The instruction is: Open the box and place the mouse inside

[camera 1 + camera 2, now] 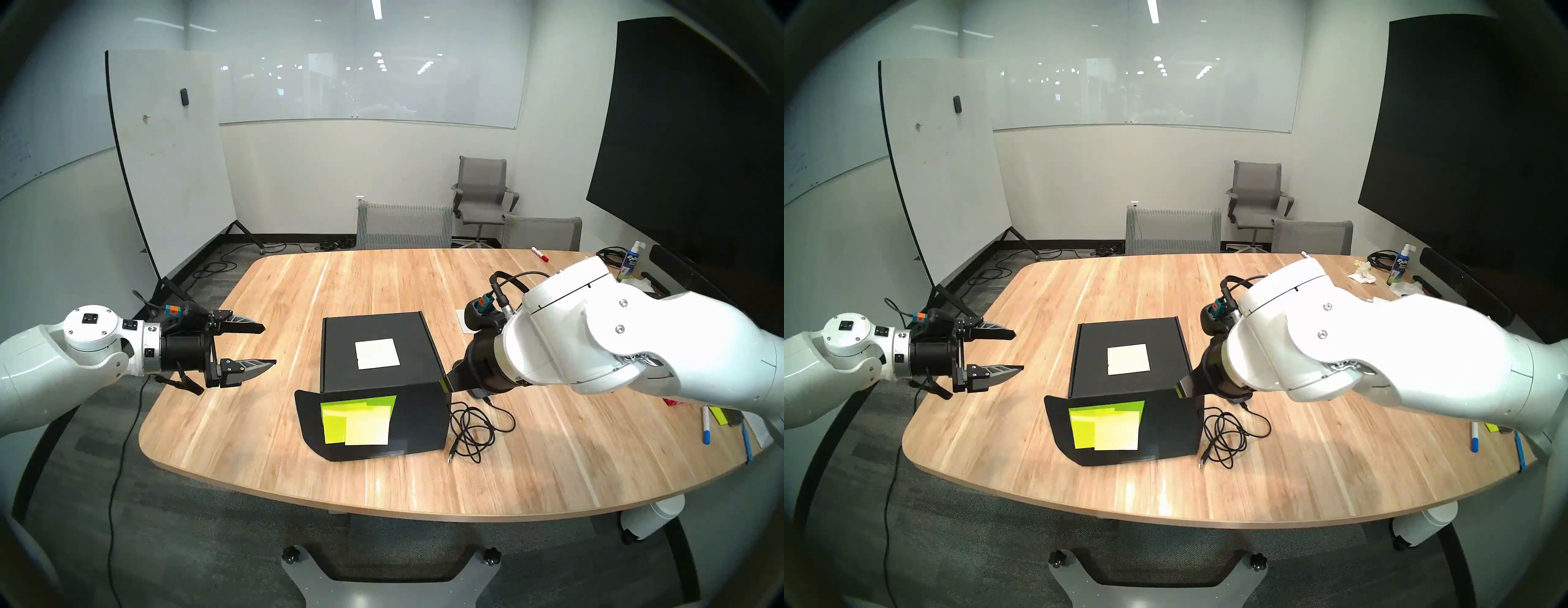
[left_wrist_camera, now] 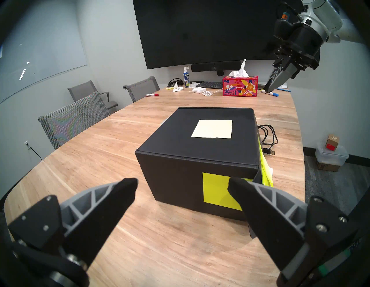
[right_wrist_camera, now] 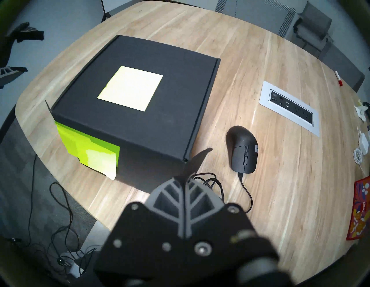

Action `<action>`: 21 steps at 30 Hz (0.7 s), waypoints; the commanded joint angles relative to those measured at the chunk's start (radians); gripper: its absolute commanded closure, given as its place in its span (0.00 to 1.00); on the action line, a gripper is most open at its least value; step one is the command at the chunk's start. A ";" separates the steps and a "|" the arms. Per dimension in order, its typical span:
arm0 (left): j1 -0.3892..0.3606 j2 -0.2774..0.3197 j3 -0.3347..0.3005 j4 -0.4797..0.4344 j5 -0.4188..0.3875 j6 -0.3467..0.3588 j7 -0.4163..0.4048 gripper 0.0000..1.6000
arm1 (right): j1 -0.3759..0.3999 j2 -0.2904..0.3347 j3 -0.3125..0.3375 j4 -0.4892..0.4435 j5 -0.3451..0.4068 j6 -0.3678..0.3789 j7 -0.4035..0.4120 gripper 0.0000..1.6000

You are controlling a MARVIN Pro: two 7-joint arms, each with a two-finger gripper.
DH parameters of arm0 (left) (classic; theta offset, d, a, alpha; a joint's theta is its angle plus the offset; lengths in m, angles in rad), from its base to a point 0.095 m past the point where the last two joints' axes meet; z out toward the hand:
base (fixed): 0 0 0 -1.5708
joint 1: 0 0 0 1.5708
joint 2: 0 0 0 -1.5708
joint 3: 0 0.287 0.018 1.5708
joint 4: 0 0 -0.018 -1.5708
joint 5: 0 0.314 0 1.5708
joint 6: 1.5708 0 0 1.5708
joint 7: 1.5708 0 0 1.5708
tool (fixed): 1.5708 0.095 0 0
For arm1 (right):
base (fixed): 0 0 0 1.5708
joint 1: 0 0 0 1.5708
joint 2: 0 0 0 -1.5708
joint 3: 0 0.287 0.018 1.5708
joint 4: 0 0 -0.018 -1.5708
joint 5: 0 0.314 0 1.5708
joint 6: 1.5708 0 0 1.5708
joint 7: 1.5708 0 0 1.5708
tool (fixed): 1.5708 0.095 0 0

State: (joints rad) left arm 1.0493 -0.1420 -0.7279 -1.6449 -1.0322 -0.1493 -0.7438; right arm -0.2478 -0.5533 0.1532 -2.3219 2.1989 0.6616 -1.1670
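The black box (image 1: 339,348) (image 1: 1089,352) (image 2: 180,144) (image 3: 170,112) stands mid-table with its lid down and a pale note on top. Its front flap (image 1: 309,420) carries yellow-green notes and stands slightly off the box at its left edge. The black mouse (image 3: 242,150) lies right of the box, hidden by my right arm in the head views. Its coiled cable (image 1: 471,429) (image 1: 1225,433) lies by the box's front right corner. My right gripper (image 1: 446,382) (image 1: 1178,387) (image 2: 268,89) (image 3: 200,160) is shut and empty, just above that corner. My left gripper (image 1: 269,344) (image 1: 1018,351) (image 2: 183,184) hangs open left of the box.
A red floral tissue box (image 2: 240,86), a white charger (image 2: 200,91), a spray bottle (image 1: 630,263) and markers lie along the table's right end. A socket plate (image 3: 290,106) is set into the table beyond the mouse. Grey chairs (image 1: 403,225) stand at the far edge.
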 commanded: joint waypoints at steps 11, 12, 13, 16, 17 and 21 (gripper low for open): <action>-0.013 0.001 -0.012 0.000 -0.005 -0.006 0.000 0.00 | 0.121 -0.033 -0.074 -0.085 0.071 -0.130 -0.195 1.00; -0.014 0.002 -0.012 0.000 -0.005 -0.006 0.000 0.00 | 0.128 -0.034 -0.079 -0.089 0.077 -0.137 -0.202 1.00; -0.014 0.002 -0.011 0.000 -0.005 -0.006 0.000 0.00 | 0.133 -0.034 -0.081 -0.094 0.082 -0.142 -0.210 1.00; -0.014 0.002 -0.011 0.000 -0.005 -0.006 0.000 0.00 | 0.154 -0.036 -0.094 -0.110 0.100 -0.162 -0.229 1.00; -0.014 0.002 -0.011 0.000 -0.005 -0.006 0.000 0.00 | 0.161 -0.037 -0.098 -0.117 0.106 -0.167 -0.235 1.00; -0.014 0.002 -0.011 0.000 -0.005 -0.006 0.000 0.00 | 0.175 -0.050 -0.108 -0.122 0.132 -0.189 -0.271 1.00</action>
State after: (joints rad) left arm 1.0476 -0.1418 -0.7262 -1.6449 -1.0325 -0.1495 -0.7437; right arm -0.1382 -0.5886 0.0472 -2.4217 2.2956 0.5135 -1.3212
